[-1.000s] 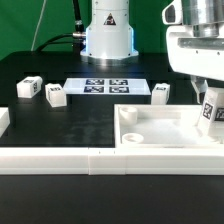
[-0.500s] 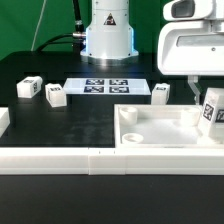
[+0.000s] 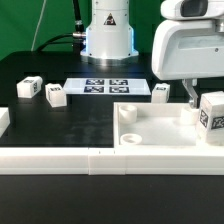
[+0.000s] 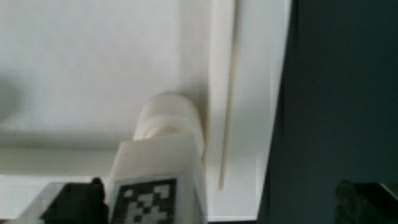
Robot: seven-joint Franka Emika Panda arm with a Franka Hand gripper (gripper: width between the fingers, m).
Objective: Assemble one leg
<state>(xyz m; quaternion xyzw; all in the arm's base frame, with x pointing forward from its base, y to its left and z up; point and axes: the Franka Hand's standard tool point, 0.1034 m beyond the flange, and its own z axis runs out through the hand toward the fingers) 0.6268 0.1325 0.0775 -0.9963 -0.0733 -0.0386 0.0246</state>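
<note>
A long white rail (image 3: 60, 160) runs across the black counter (image 3: 90, 115). Just behind it, on the exterior view's right, sits the large white tray (image 3: 150, 135), open side up, with a round hole (image 3: 128, 113) in its near-left corner.

One leg (image 3: 212, 118) stands in the tray's right corner, its long axis upright with a slight lean, its tagged face turned toward the camera. The wrist view shows the same leg (image 4: 160, 165) as a rounded white post pressed against the tray's inner wall (image 4: 222, 90), the tag at its lower end. Nothing else lies in the tray as far as can be seen.

The hand (image 3: 193, 95) hangs just above the tray's right side with its fingers spread wide. One dark fingertip (image 3: 191, 95) hangs beside the leg, to the exterior view's left of it, without gripping it, and the hand holds nothing.

Farther back, three more legs rest on the counter: two (image 3: 28, 88) (image 3: 55, 96) close together on the left and one (image 3: 161, 92) right of the marker board (image 3: 106, 86), which lies flat in the middle. A short white block (image 3: 4, 120) sits at the far left edge. The arm's base (image 3: 108, 35) rises behind the board.
</note>
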